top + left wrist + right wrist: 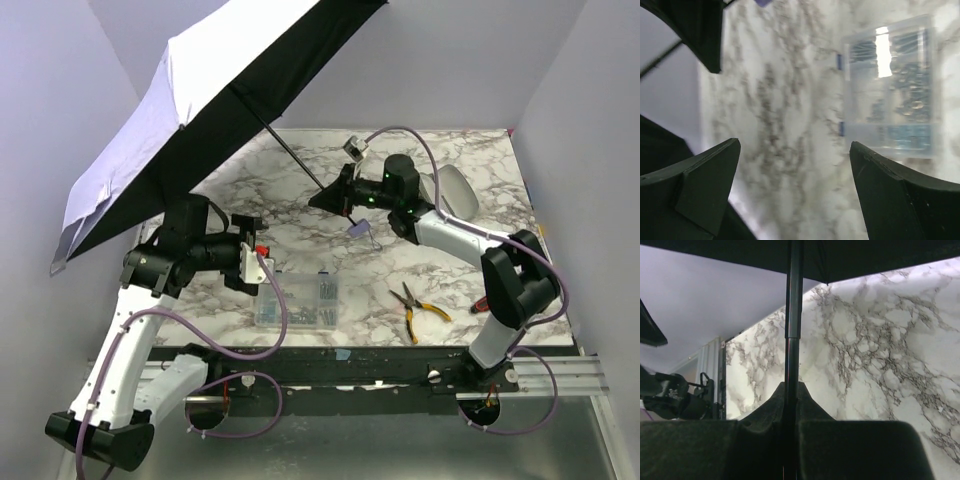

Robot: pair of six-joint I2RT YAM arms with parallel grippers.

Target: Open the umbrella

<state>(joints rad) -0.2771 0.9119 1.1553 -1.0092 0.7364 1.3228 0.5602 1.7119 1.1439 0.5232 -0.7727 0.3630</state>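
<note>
Umbrella (200, 110) open: pale canopy spread and tilted over the table's (470, 150) far-left corner, black underside facing down. Thin shaft (793, 315) slants down into the right gripper (325, 197), fingers clenched on it. Left gripper (795, 150) spread wide, holding nothing, touching nothing, hanging just beside the clear box of screws (298, 300).

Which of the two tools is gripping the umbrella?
The right tool, shut on the black shaft of the umbrella; the left tool hangs open and empty above the marble table.
</note>
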